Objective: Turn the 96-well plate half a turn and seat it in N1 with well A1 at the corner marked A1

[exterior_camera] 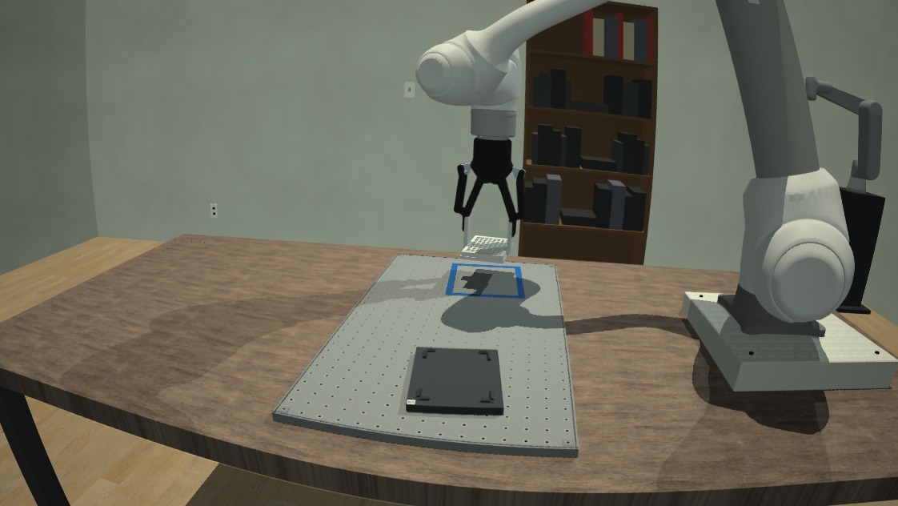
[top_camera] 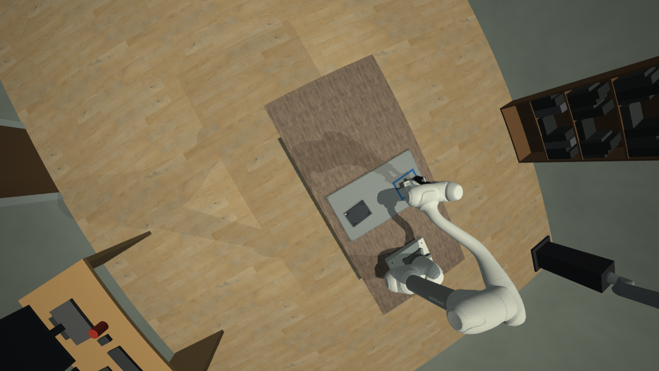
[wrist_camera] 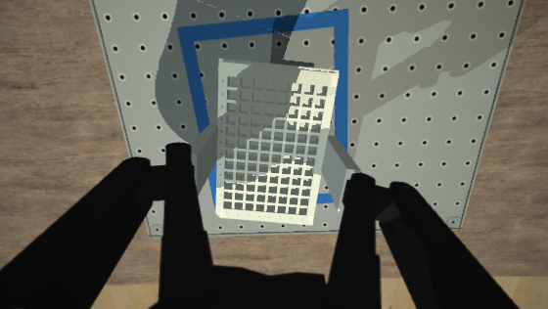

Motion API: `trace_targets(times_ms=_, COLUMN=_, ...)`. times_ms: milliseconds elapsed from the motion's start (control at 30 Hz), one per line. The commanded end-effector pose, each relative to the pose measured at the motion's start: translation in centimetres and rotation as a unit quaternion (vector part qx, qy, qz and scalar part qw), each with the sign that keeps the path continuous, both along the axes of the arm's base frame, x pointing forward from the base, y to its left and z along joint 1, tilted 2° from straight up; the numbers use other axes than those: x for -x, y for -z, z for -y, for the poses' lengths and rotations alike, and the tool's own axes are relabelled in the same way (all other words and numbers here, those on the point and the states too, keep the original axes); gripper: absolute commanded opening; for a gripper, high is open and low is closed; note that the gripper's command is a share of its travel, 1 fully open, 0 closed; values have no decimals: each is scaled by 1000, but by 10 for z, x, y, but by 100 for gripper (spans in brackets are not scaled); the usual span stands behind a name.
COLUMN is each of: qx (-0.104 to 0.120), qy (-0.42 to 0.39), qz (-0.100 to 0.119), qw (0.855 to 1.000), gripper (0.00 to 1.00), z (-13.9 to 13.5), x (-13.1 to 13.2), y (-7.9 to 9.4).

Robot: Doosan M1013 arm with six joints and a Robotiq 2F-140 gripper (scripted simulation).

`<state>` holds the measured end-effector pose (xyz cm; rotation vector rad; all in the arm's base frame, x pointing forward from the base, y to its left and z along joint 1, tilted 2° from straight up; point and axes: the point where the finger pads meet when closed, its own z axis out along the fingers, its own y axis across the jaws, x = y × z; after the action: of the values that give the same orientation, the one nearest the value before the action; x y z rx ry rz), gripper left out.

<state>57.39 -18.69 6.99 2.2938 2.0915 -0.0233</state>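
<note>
With your gripper (exterior_camera: 488, 235) clamped on the plate (wrist_camera: 274, 147) above B1 (exterior_camera: 453, 279), a twist in the pads risked skewing its landing.

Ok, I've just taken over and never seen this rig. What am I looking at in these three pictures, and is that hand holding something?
It is one white arm bolted to a base on a wooden table. The first picture looks straight down from the ceiling, the second from across the table, and the third from a camera on the wrist, looking down past the black fingers.

On the table lies a grey perforated deck. On it sit a dark nest, with no plate in it, and a blue taped outline.

The hand is shut on a white well plate, gripping its two long sides. The plate hangs in the air above the outline, not touching the deck.
</note>
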Motion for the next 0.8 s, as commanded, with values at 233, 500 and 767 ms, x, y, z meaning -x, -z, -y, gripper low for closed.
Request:
trace_targets(times_ms=233, qx=-4, qy=112, qz=2, qw=994, gripper=0, z=0, x=-1, y=2)
trace_targets(times_ms=500, qx=-4, qy=112, qz=2, qw=994, gripper=0, z=0, x=-1, y=2)
trace_targets(times_ms=767, qx=-4, qy=112, qz=2, qw=994, gripper=0, z=0, x=-1, y=2)
